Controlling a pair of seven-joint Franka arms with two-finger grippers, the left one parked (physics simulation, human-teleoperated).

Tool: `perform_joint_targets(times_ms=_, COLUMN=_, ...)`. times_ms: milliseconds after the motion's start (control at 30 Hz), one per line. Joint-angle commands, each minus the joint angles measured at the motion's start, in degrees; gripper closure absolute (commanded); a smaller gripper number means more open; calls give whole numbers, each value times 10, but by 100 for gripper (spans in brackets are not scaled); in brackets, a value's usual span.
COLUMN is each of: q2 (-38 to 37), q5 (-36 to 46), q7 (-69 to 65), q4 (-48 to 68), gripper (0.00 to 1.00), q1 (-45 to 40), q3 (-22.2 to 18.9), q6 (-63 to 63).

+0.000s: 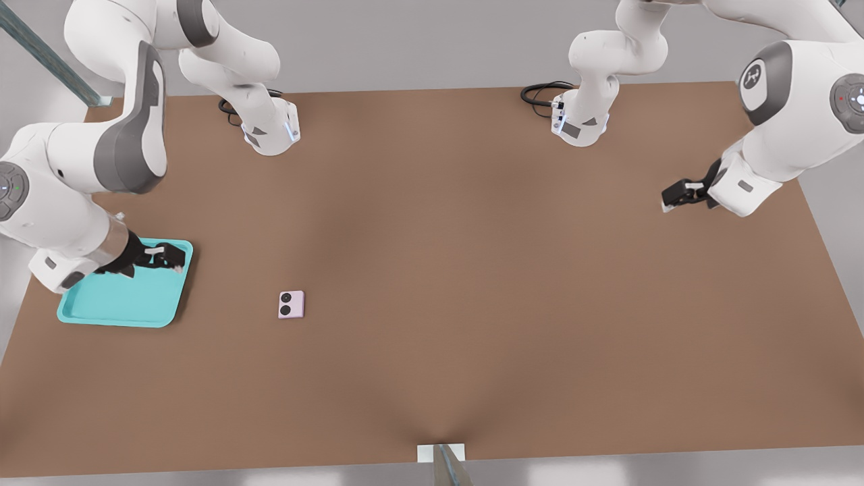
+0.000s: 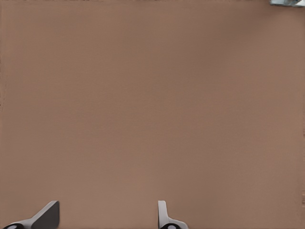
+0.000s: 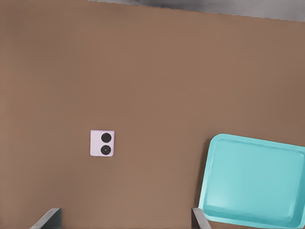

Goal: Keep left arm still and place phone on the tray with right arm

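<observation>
A shallow turquoise rounded-square tray [image 1: 121,300] with a raised rim lies flat on the brown table [image 1: 472,270], near the table's edge on the front view's left. The tray holds nothing. Above the tray's far corner hangs the black two-finger pincer [image 1: 177,263] of the white jointed right arm [image 1: 61,202], which reaches in from the front view's left. In the right wrist view the pincer's two fingertips [image 3: 47,219] stand wide apart with nothing between them, and the tray [image 3: 255,183] shows beside one of them.

To the tray's right in the front view, apart from it, a small pale pink squarish flat phone [image 1: 291,304] lies face up on the bare table, its two black round circles showing. It touches neither the tray nor the pincer. The right wrist view shows the phone [image 3: 102,143] with open brown table between it and the tray.

Further right of the tray, a black cable [image 1: 543,91] coils at the table's far edge.
</observation>
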Motion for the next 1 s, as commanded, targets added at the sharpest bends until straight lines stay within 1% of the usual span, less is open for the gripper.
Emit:
perform_joint_targets(times_ms=0, q2=-1, q5=16, q7=38, q4=0, gripper=0, q1=-1, q3=0, q6=26)
perform_joint_targets(times_ms=67, q2=8, q5=16, q7=44, q4=-1, gripper=0, q1=9, q3=4, q6=32)
perform_joint_targets(times_ms=100, q2=24, q5=14, q7=64, q4=0, gripper=0, q1=34, q3=5, q6=41)
perform_joint_targets(times_ms=167, q2=71, q5=-10, q7=115, q4=-1, gripper=0, q1=95, q3=6, q6=89)
perform_joint_targets(times_ms=200, q2=97, q5=-7, q7=121, q4=-5, gripper=0, q1=111, q3=6, q6=134)
perform_joint_targets(times_ms=267, q2=138, q5=-6, q7=158, q4=-11, gripper=0, q1=139, q3=7, q6=177)
perform_joint_targets(times_ms=300, q2=149, q5=-6, q7=159, q4=-30, gripper=0, q1=139, q3=7, q6=207)
perform_joint_targets(times_ms=367, q2=174, q5=-4, q7=160, q4=-35, gripper=0, q1=133, q3=6, q6=220)
perform_joint_targets(times_ms=433, q2=168, q5=-2, q7=160, q4=-99, gripper=0, q1=133, q3=6, q6=266)
perform_joint_targets(times_ms=533, q2=167, q5=-1, q7=168, q4=-132, gripper=1, q1=128, q3=10, q6=278)
perform_joint_targets(times_ms=600, q2=162, q5=0, q7=169, q4=-173, gripper=2, q1=127, q3=11, q6=309)
perform_joint_targets(times_ms=667, q2=168, q5=0, q7=204, q4=-191, gripper=1, q1=127, q3=11, q6=320)
perform_joint_targets(times_ms=833, q2=170, q5=-1, q7=203, q4=-275, gripper=0, q1=98, q3=12, q6=414)
perform_joint_targets(times_ms=967, q2=185, q5=-3, q7=197, q4=-278, gripper=0, q1=84, q3=12, q6=427)
